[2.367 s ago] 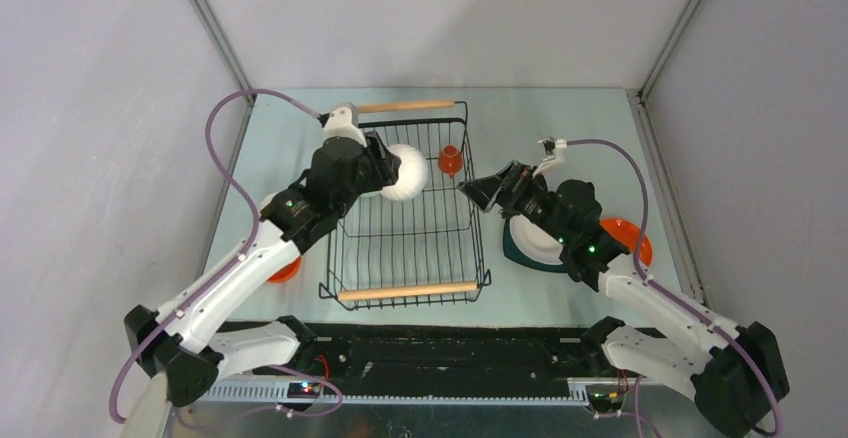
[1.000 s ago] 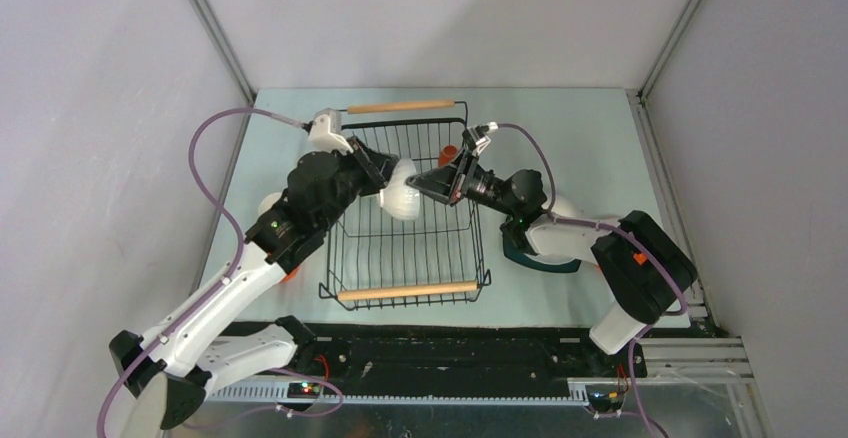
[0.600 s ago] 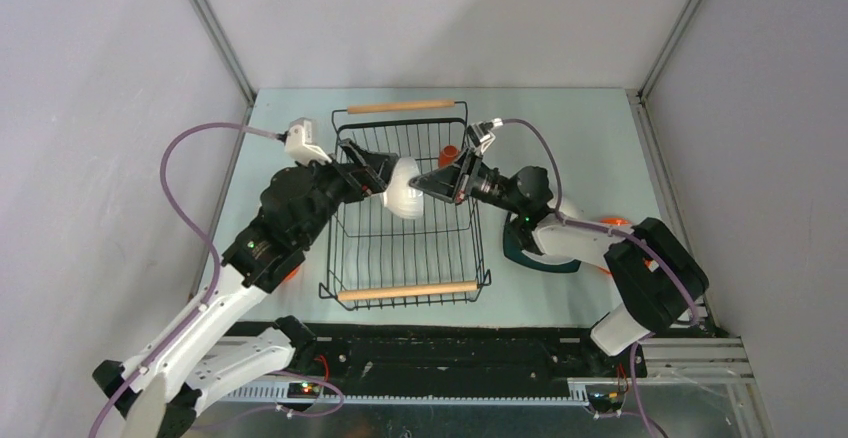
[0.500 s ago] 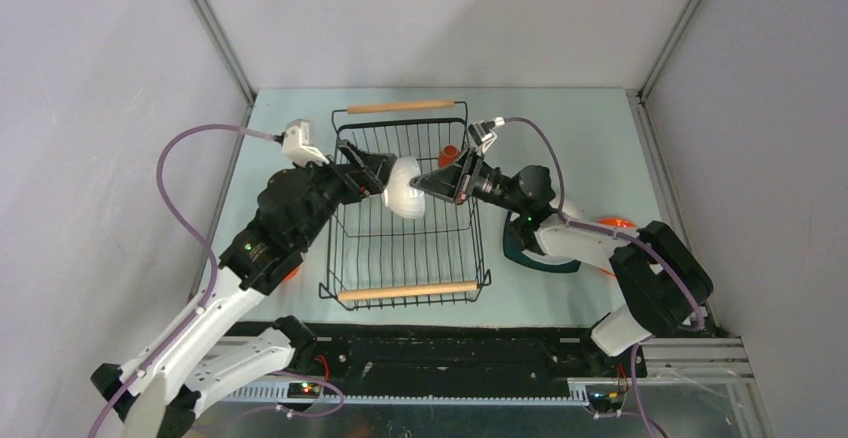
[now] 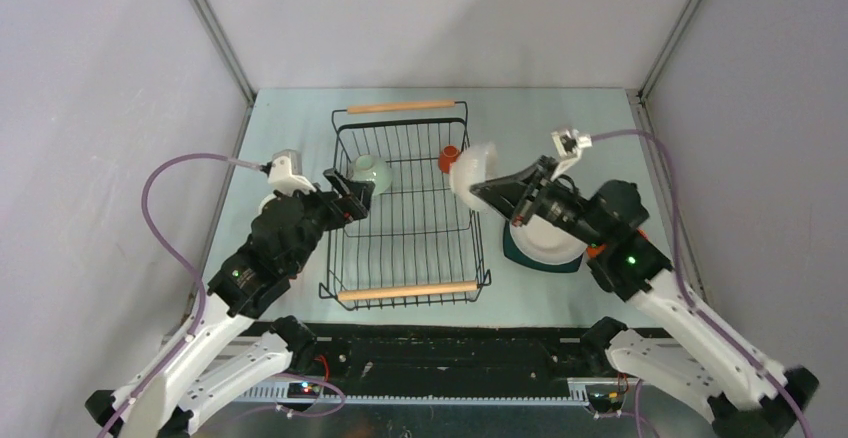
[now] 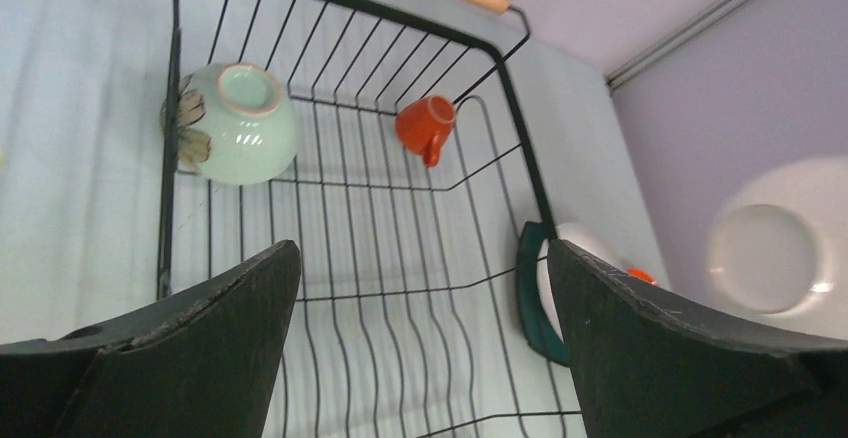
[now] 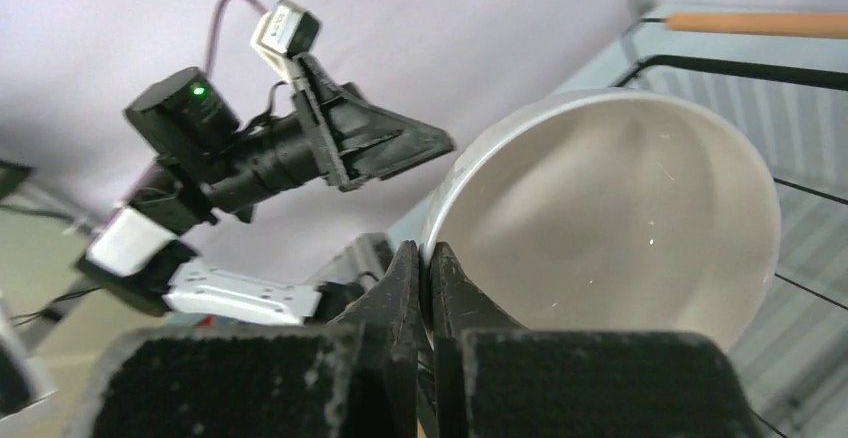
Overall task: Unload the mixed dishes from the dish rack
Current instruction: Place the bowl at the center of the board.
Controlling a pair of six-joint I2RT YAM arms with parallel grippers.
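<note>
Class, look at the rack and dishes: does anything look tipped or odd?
In the black wire rack, the pale green bowl sits overturned, foot ring up, in the far left corner, and the small orange cup leans at the right wall. The right end effector holds a white bowl by its rim, tilted. Nothing looks broken.

You get bright, even light from overhead; shadows under the rack [image 5: 408, 291] stay faint; the white bowl [image 6: 775, 253] looks pale and soft; both wrist views blur some things beyond the fingers [image 6: 180, 353].
</note>
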